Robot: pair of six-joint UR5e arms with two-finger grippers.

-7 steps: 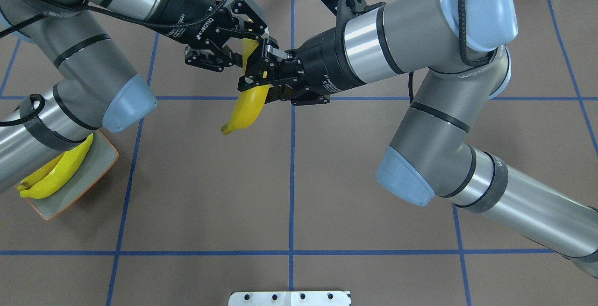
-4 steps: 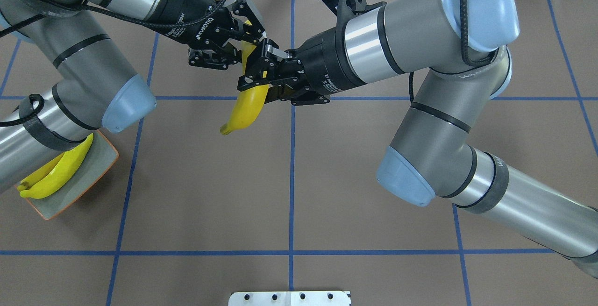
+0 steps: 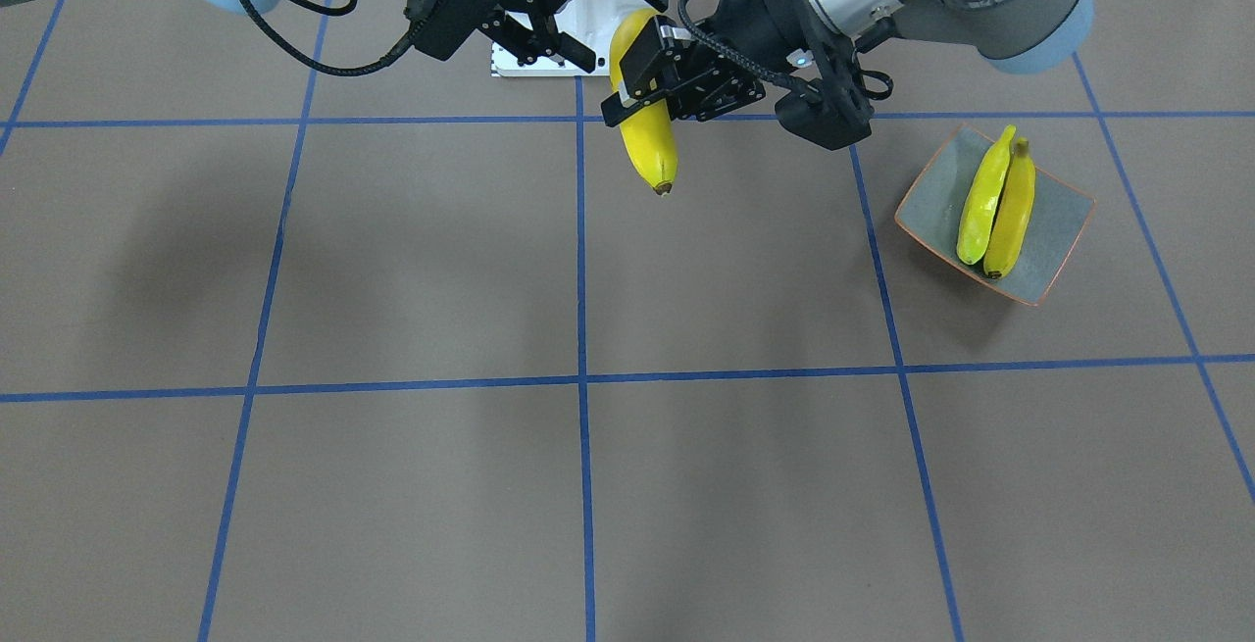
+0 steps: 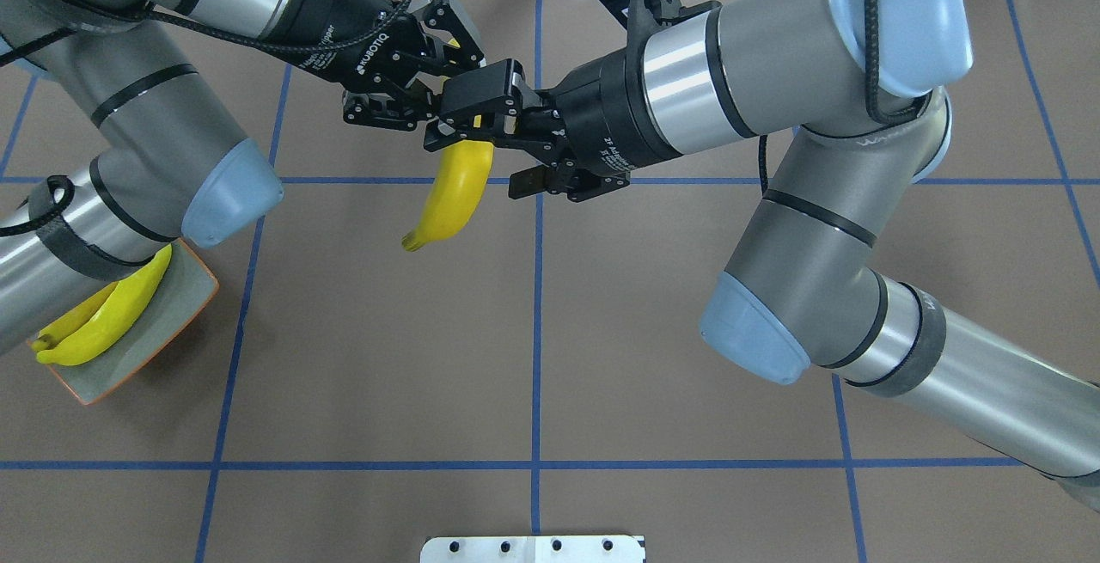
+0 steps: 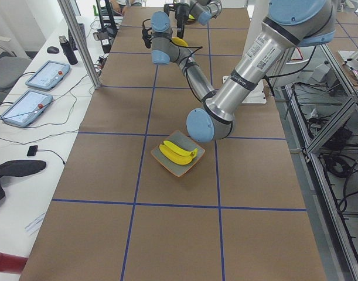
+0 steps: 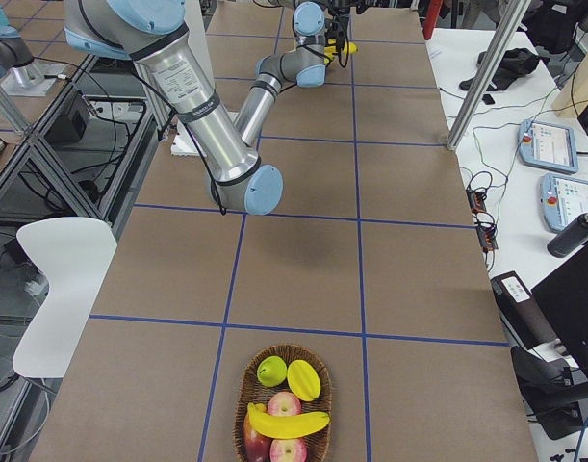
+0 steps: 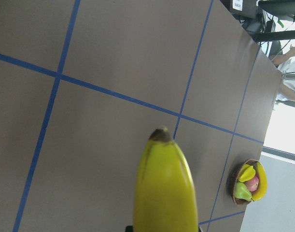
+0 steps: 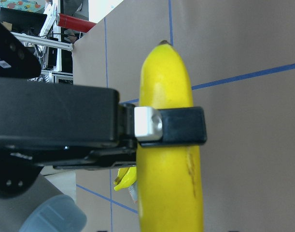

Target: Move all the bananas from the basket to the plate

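Smooth, curved yellow banana (image 3: 653, 147) squeezed by left gripper (image 3: 649, 83)
Its dark tip points down past the fingers (image 3: 639, 74); right gripper (image 4: 481, 143) spread wide

From where I stand, little lettering can be made out. In the overhead view, upper left of centre, the left gripper (image 4: 449, 82) carries white "ROBOTIQ" on its black body, with smaller print beside it that I can't read. Just right of centre, the right gripper (image 4: 481, 143) has white text starting "2F Adaptive". At the top of the front-facing view "ROBOTIQ" shows upside down on that gripper. A white sticker on the left arm (image 5: 258, 52) is too small to read.
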